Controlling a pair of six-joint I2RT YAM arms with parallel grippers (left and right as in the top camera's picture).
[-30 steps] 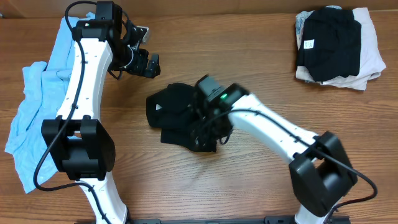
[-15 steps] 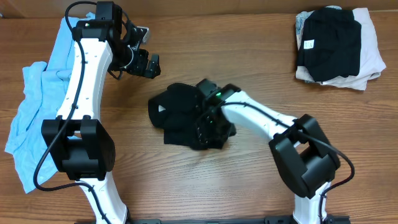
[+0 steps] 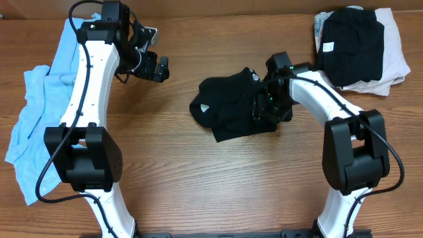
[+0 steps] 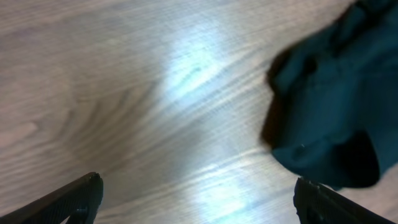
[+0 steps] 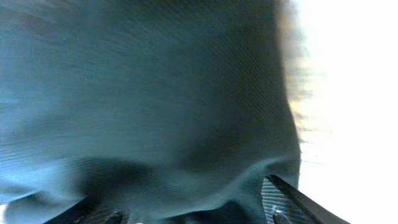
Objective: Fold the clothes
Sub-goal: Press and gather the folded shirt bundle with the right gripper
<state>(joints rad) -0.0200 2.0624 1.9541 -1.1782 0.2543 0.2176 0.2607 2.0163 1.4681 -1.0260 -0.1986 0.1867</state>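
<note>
A black garment point(image 3: 231, 109), folded into a bundle, lies on the wooden table right of centre. My right gripper point(image 3: 266, 108) is at its right edge and part open around its fabric. In the right wrist view the dark cloth point(image 5: 155, 93) fills the frame and bunches between the fingers point(image 5: 186, 208). My left gripper point(image 3: 155, 68) is open and empty, hovering to the upper left of the bundle. In the left wrist view its fingers point(image 4: 199, 199) are spread wide over bare wood, with the black garment point(image 4: 336, 118) at the right.
A stack of folded clothes point(image 3: 360, 49), black on beige, sits at the far right corner. A heap of light blue clothes point(image 3: 33, 112) lies along the left edge, partly under the left arm. Bare wood lies along the front of the table.
My right gripper has dragged the black garment from the table's centre to the right, toward the folded stack. The left arm has not moved.
</note>
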